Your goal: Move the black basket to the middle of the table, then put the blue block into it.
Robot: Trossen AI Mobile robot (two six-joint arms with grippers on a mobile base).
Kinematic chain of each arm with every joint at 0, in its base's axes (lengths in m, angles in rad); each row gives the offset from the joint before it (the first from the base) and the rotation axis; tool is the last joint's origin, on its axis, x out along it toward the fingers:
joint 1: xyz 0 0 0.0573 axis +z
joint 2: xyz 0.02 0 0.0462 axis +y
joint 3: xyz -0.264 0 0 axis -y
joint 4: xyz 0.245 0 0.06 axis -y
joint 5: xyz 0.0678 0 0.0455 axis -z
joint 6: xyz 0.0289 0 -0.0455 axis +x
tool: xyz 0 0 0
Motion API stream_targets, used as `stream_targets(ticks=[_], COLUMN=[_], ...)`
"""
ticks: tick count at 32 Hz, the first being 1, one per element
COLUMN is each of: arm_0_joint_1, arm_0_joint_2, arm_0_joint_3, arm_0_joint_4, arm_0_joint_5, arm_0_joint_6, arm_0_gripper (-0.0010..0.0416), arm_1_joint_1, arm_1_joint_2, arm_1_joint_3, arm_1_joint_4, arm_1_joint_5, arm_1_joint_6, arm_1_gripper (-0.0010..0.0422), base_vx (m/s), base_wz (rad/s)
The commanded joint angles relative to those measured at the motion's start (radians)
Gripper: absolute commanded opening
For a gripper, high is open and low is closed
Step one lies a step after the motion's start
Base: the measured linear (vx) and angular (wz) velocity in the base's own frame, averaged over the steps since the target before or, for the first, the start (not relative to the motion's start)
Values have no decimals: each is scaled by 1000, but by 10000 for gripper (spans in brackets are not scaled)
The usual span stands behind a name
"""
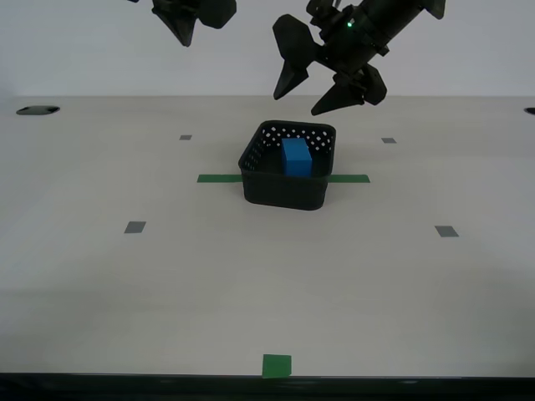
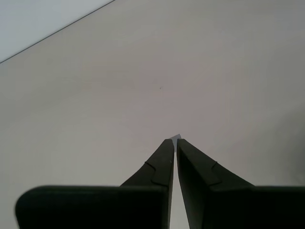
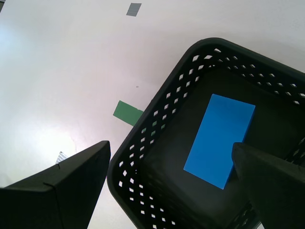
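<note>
The black basket [image 1: 284, 194] stands on the table [image 1: 167, 276] over the middle of a green tape strip [image 1: 219, 178]. The blue block [image 1: 297, 157] lies inside it. My first gripper [image 1: 299, 104] hangs open and empty just above the basket's far rim. In the first wrist view the basket [image 3: 143, 157] holds the blue block [image 3: 219, 138] between the spread fingers of my first gripper [image 3: 171, 147]. My second gripper [image 1: 185, 38] is raised at the exterior view's upper left. In the second wrist view my second gripper [image 2: 175, 140] is shut and empty over bare table [image 2: 143, 71].
Small grey tape squares lie on the table, one at the exterior view's left [image 1: 135, 226], one at its right [image 1: 446, 231] and smaller ones farther back. A green square [image 1: 277, 365] marks the front edge. A dark hole [image 1: 38, 109] is at the far left corner.
</note>
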Motion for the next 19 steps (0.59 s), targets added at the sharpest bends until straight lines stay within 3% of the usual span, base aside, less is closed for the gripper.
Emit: stream_targets(ticks=[1, 19], arm_0_joint_1=[0, 0], arm_0_joint_2=[0, 0], arm_0_joint_3=[0, 0], arm_0_joint_4=[2, 3], arm_0_joint_5=[-4, -3], arm_0_joint_6=[1, 1], arm_0_gripper=[355, 355], arm_1_joint_1=[0, 0], arm_1_joint_2=[0, 0], arm_1_joint_3=[1, 1], arm_1_joint_4=[6, 17], arm_1_joint_5=[0, 0], arm_1_joint_6=[2, 2], arm_1_gripper=[7, 7], base_vx=[0, 0], base_wz=[0, 0])
